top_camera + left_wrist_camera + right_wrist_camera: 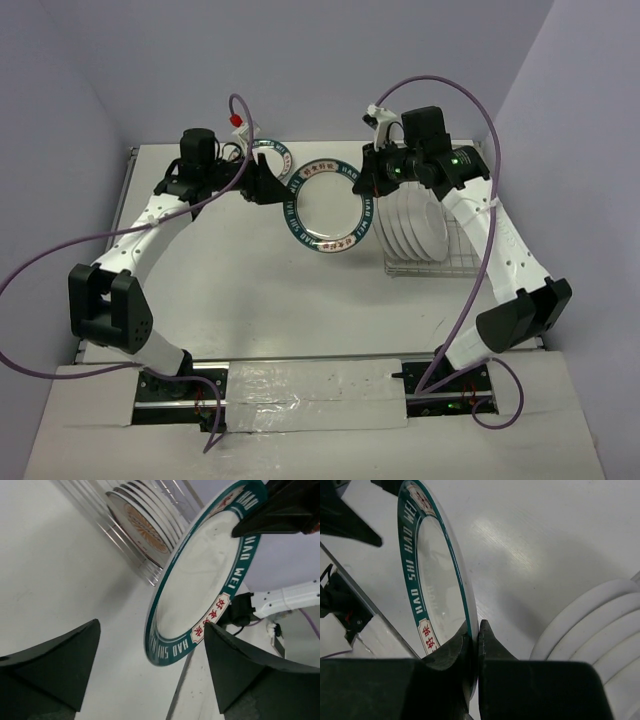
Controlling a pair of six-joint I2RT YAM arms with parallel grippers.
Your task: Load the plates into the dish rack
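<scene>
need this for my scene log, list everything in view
held plate: one, white with green rim, tilted face up at centre
second plate: one, green rim, far side, left of held plate
rack: one, silver wire, right side
racked plates: about five, white backs, standing in rack
table: one, white, under everything
cables: two, purple, looping off the arms
left gripper: one, black, open beside held plate
right gripper: one, black, shut on held plate's rim

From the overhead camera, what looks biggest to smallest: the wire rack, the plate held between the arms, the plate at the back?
1. Rack: biggest, though the right arm covers part of it.
2. Held plate: next; it sits nearer the camera.
3. Back plate: smallest, partly hidden by the left arm.
</scene>
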